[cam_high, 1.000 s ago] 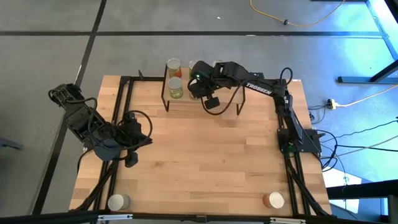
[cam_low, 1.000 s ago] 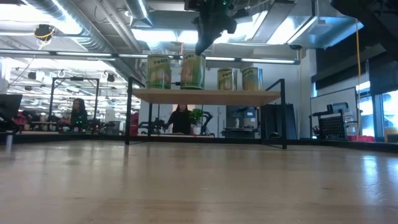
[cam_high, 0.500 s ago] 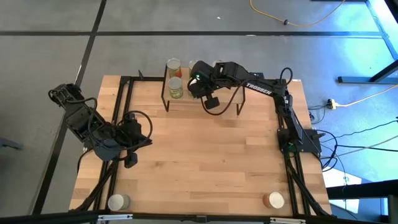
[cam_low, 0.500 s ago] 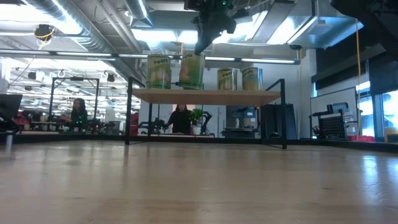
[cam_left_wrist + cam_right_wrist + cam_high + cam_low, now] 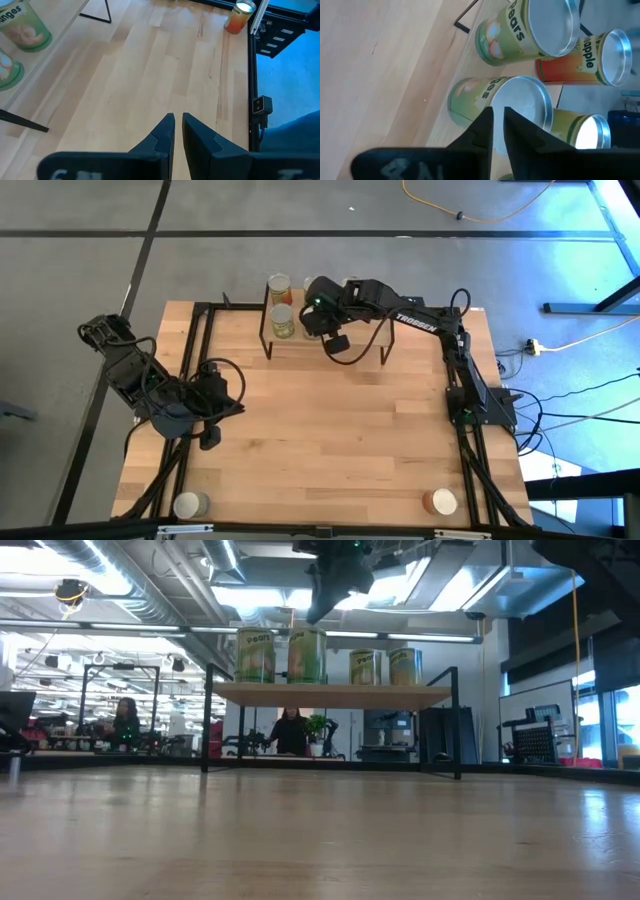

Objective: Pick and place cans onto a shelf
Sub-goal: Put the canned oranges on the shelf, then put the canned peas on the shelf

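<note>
Several cans stand upright on the shelf's wood top board [image 5: 330,693] at the table's far edge, among them green ones [image 5: 256,655] [image 5: 307,655] [image 5: 365,667]. My right gripper [image 5: 312,618] hovers just above the lid of one green can [image 5: 520,97]. Its fingers [image 5: 498,111] are a narrow gap apart with nothing between them, and they do not appear to touch the lid. My left gripper [image 5: 178,117] waits over the table's left side [image 5: 212,442], fingers a narrow gap apart and empty. Two more cans [image 5: 190,504] [image 5: 441,501] stand at the table's near edge.
Beside the green can are a second green can [image 5: 530,30], an orange-red one [image 5: 585,62] and another [image 5: 580,132], packed close. Black metal frame rails [image 5: 200,350] run along the table's sides. Bare wood tabletop [image 5: 330,430] lies between shelf and near edge. People sit in the room behind [image 5: 125,720].
My right gripper's fingertips have come up slightly off the top of the green can below them. The can stays upright on the shelf.
</note>
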